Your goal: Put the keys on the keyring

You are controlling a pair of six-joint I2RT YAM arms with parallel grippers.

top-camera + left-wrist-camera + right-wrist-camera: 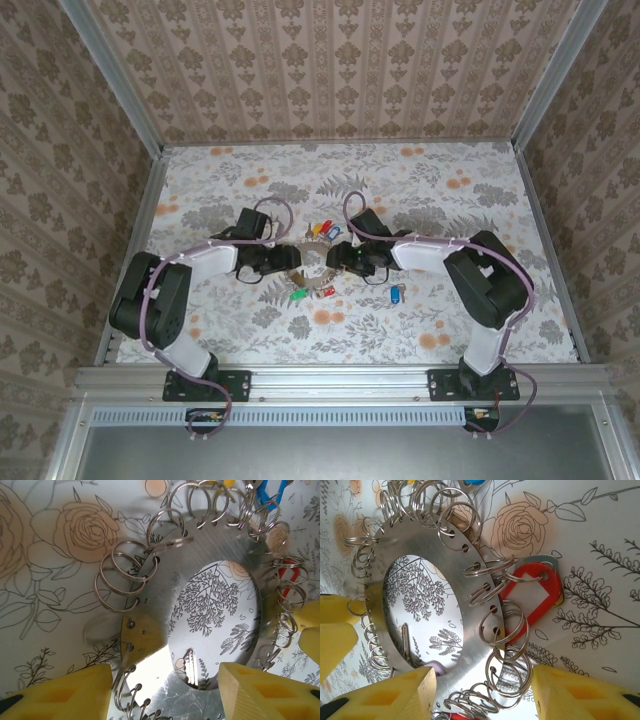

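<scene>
Flat steel keyring [155, 630], rim fringed with split rings [122, 575] (red tag [532, 597] alongside), left gripper [165, 690] and right gripper [484, 695] part-open astride it.

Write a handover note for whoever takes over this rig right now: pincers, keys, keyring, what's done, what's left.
Left pincer: open, fingers astride the keyring's metal band.
Right pincer: open, astride the band on the opposite side.
Keyring: flat on the table, between both pincers.
Blue-tagged key: loose on the table, apart from the keyring, to its right.
Red tag: against the keyring's rim; whether it is threaded, I cannot tell.
Done: both pincers are at the keyring.
Left: grip the keyring, fetch the blue-tagged key, thread it on.
</scene>
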